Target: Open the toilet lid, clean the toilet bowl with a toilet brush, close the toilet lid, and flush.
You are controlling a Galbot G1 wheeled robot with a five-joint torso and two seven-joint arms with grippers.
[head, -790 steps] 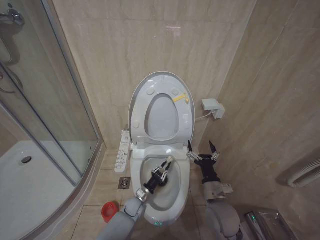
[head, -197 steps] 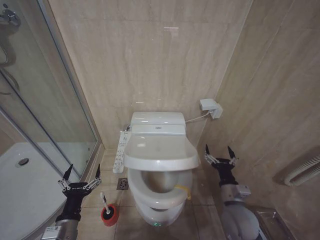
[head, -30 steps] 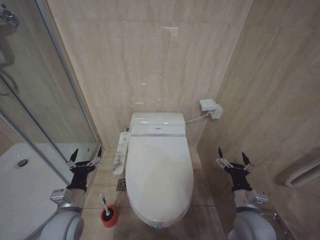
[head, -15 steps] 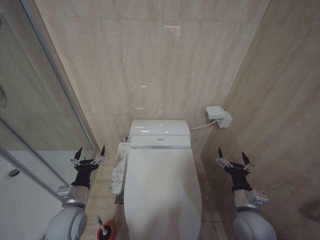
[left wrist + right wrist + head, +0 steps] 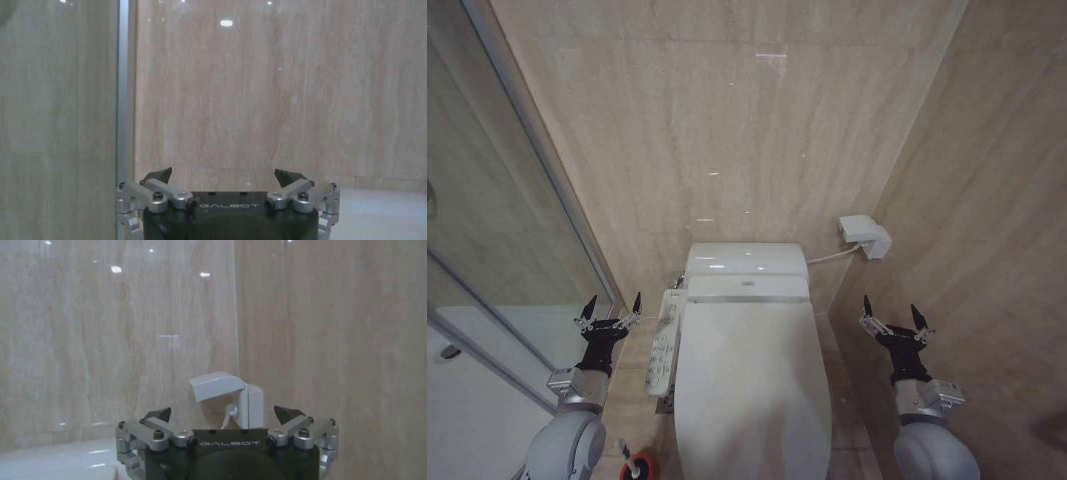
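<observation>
The toilet lid point(image 5: 752, 385) lies shut flat, a glossy white oval in the middle of the head view, and it hides the toilet bowl. The toilet brush point(image 5: 625, 461) stands in its red cup point(image 5: 643, 468) on the floor left of the toilet, at the picture's bottom edge. My left gripper point(image 5: 610, 309) is held up open and empty left of the toilet, fingers pointing at the back wall. My right gripper point(image 5: 894, 318) is held up open and empty on the toilet's right. The wrist views show both the left gripper point(image 5: 225, 175) and the right gripper point(image 5: 225, 415) with fingers spread.
The white rear unit point(image 5: 747, 262) sits behind the lid against the tiled wall. A white control panel point(image 5: 662, 343) runs along the toilet's left side. A wall box point(image 5: 867, 236) with a cable sits at the right corner. The shower's glass screen point(image 5: 517, 200) closes off the left.
The whole head picture has shifted downward, so the camera has tilted up; the brush cup now sits at the bottom edge. Both grippers are now raised and open.
</observation>
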